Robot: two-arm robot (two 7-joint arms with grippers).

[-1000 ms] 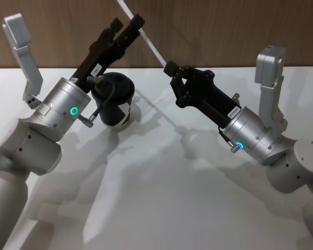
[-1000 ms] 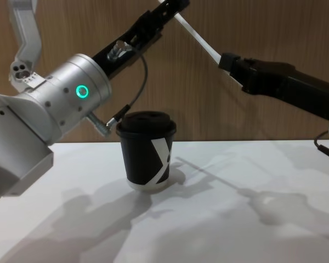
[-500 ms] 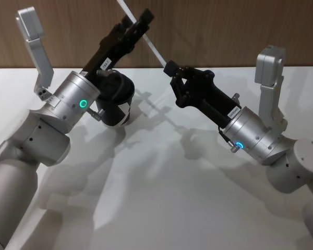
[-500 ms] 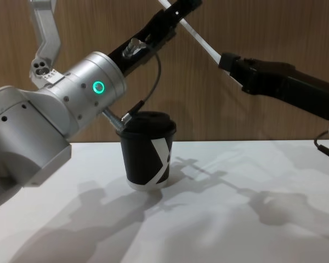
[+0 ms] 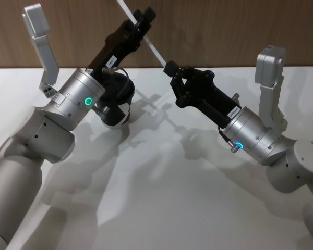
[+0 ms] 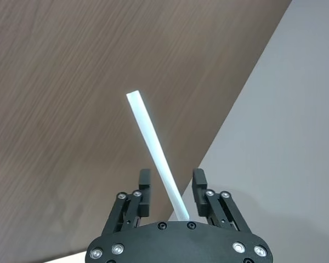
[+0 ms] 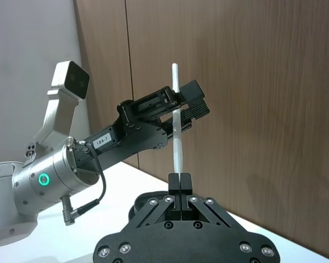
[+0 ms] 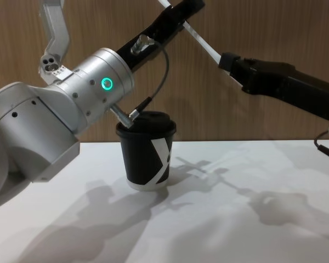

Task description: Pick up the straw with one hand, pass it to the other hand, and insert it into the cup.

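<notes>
Straw thin white tube; right tool clamps it; left tool straddles

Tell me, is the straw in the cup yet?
Done: the long white plastic straw is off the table, clamped in the black right gripper. In hand: the black left gripper has its jaws open around the straw, not yet gripping. Left: hand it over, then push it into the lidded black paper cup.
</notes>
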